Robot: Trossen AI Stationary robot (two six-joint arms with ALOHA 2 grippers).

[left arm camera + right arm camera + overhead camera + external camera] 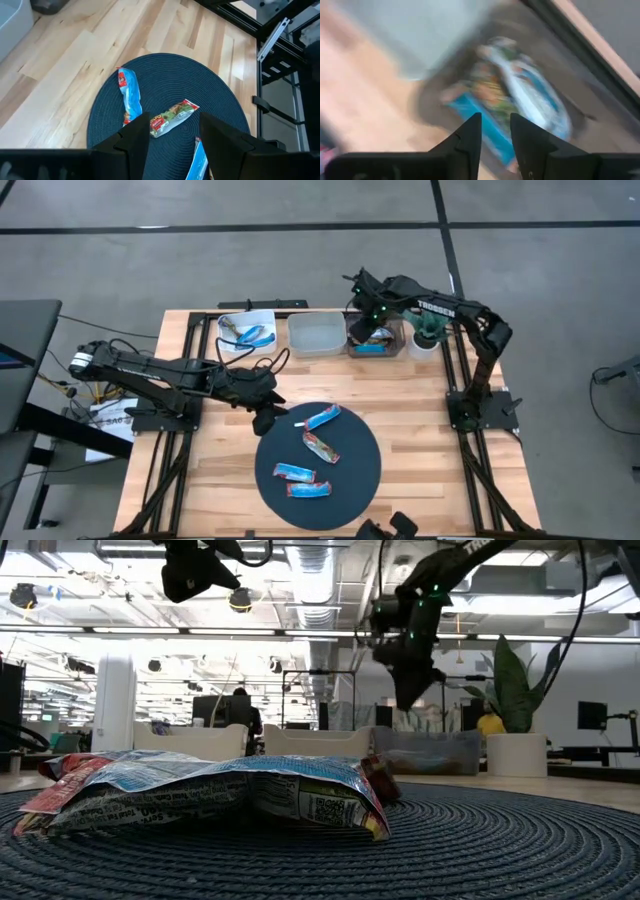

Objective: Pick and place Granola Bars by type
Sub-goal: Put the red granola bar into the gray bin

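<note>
- The left gripper [268, 418] hangs just off the 10 o'clock edge of the round dark mat [360, 480], its arm stretched in from the table's 9 o'clock side. Its fingers [131, 145] are spread apart with nothing between them.
- The right gripper [366, 328] is poised over the dark bin [392, 348] at the table's 12 o'clock edge, its arm folded back from the 3 o'clock side. Its fingers [470, 137] stand slightly parted with a narrow gap and nothing caught in it.
- Below those fingers the dark bin holds a small heap of wrapped bars [520, 95], blue and white with some green; the wrist view is too smeared to count them.
- The clear bin [316, 334] sits just beside it toward 9 o'clock; it looks empty.
- A white tray [262, 318] farther toward 9 o'clock holds blue bars [252, 335].
- On the mat lie four Granola Bars [321, 418]: one near 12 o'clock, one at centre, two side by side toward 7 o'clock.
</note>
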